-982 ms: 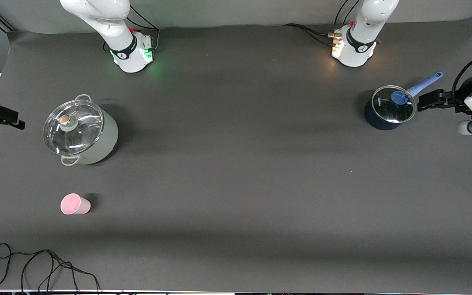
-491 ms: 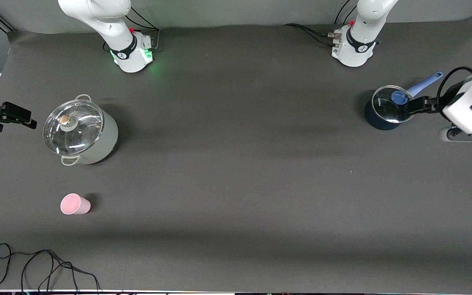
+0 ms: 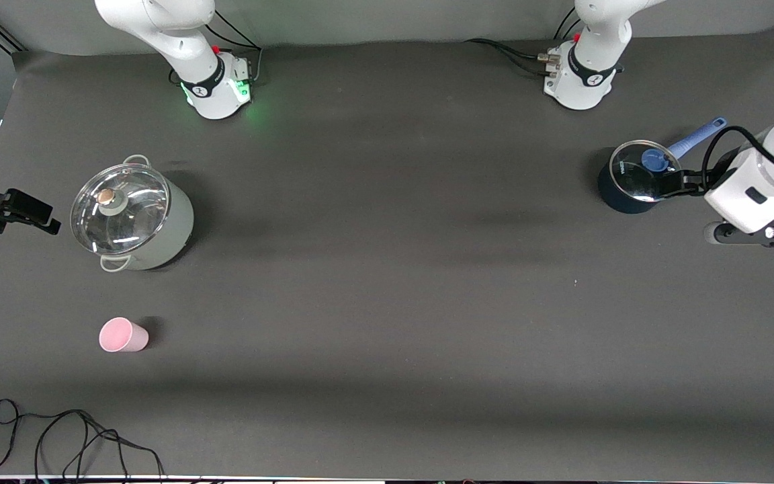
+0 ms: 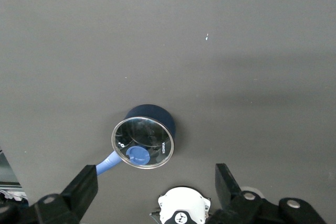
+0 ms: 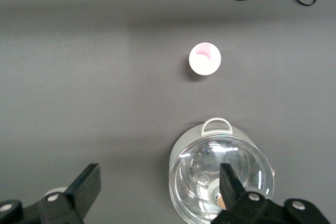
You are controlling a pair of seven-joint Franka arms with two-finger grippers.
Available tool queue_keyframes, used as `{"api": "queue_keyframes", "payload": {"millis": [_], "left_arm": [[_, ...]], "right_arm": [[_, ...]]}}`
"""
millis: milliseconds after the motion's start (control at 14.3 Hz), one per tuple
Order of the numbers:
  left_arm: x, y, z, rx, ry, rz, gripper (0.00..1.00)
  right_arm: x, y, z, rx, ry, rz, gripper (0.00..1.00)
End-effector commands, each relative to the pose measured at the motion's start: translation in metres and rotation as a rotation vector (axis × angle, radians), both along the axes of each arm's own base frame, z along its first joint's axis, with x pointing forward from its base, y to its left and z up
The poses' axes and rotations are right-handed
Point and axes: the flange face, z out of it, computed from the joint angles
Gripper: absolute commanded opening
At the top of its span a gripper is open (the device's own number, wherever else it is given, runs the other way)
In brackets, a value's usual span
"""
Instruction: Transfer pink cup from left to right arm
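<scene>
**Operator:** Where's the pink cup (image 3: pixel 123 335), and what are your grippers doing?

**Me:** The cup stands alone on the worktop (image 3: pixel 387 302) toward my right arm's end, nearer the front camera than the big lidded pot (image 3: pixel 132 218). Nothing touches it. My left gripper (image 3: pixel 686 181) hangs with its fingers apart and empty over the small blue saucepan (image 3: pixel 637 176), at the left arm's end, well apart from the cup. My right gripper (image 3: pixel 31 214) is also spread wide and empty, up beside the big pot.

**Operator:** What could go wrong?

**Me:** The cup sits at the wrong end for my left arm, so that arm faces a long reach across the worktop, which I judge could end in a poor grasp. A light, tapered cup could tip if one finger meets it first. My right arm is already close to the cup, so the two arms may crowd each other there.

**Operator:** Anything changed over the last second?

**Me:** My left gripper has come in over the saucepan, and my right one has edged toward the big pot. The cup and both pots haven't moved.
</scene>
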Motion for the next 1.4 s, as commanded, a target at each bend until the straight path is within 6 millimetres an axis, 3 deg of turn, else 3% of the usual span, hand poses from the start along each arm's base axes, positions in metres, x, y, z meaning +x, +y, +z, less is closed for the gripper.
{"api": "queue_keyframes", "payload": {"millis": [0, 210, 491, 631, 982, 1332], "left_arm": [[-0.008, 0.013, 0.021, -0.014, -0.036, -0.035, 1.00], [-0.013, 0.021, 0.025, -0.039, -0.073, -0.088, 1.00], [-0.048, 0.025, 0.007, -0.054, -0.161, -0.112, 1.00], [-0.054, 0.026, 0.002, -0.061, -0.190, -0.139, 1.00], [-0.051, 0.016, 0.002, -0.069, -0.214, -0.155, 1.00], [-0.040, 0.037, 0.010, -0.082, -0.196, -0.151, 1.00]], "right_arm": [[0.000, 0.001, 0.004, -0.006, -0.013, -0.003, 1.00], [-0.003, -0.004, 0.008, -0.006, -0.012, 0.020, 1.00], [-0.004, 0.001, 0.007, -0.005, -0.006, 0.019, 1.00], [-0.010, 0.007, 0.004, 0.000, 0.043, 0.052, 1.00], [-0.015, 0.005, 0.008, -0.001, 0.052, 0.128, 1.00], [-0.014, 0.004, 0.008, 0.001, 0.052, 0.125, 1.00]]}}
